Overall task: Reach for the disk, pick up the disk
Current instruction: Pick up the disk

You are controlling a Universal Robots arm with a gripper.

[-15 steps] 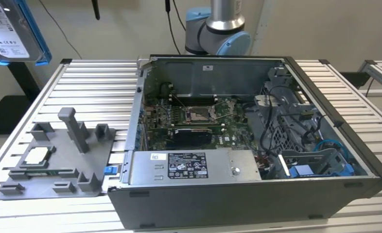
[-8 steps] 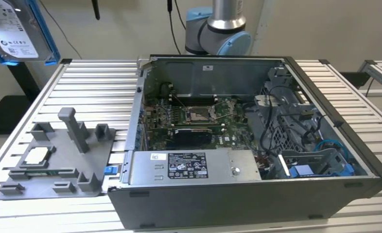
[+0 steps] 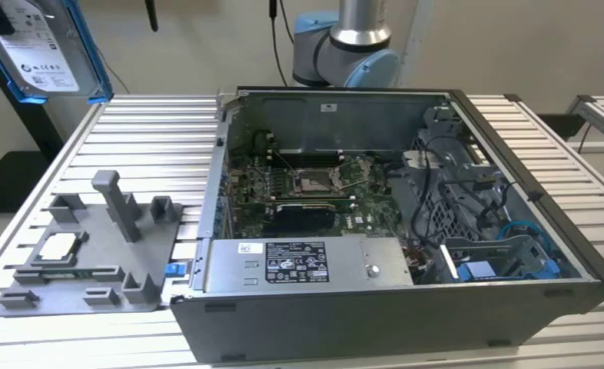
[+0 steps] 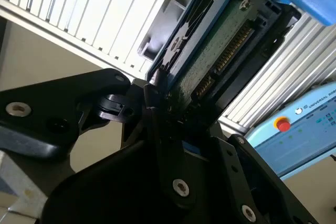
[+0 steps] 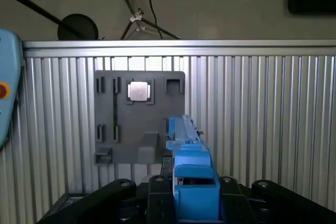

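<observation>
The claw (image 4: 170, 109) grips the disk (image 4: 220, 40), jaws pressed against its two flat faces, with most of the disk jutting out past them. The arm (image 3: 343, 46) rises upright, well apart from the claw.

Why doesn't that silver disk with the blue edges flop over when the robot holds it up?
Probably because it is stiff: the disk looks like metal with hard blue rails and juts straight out of the gripper. It is likely heavy for its size. The bare green circuit board on it may be easy to damage.
</observation>
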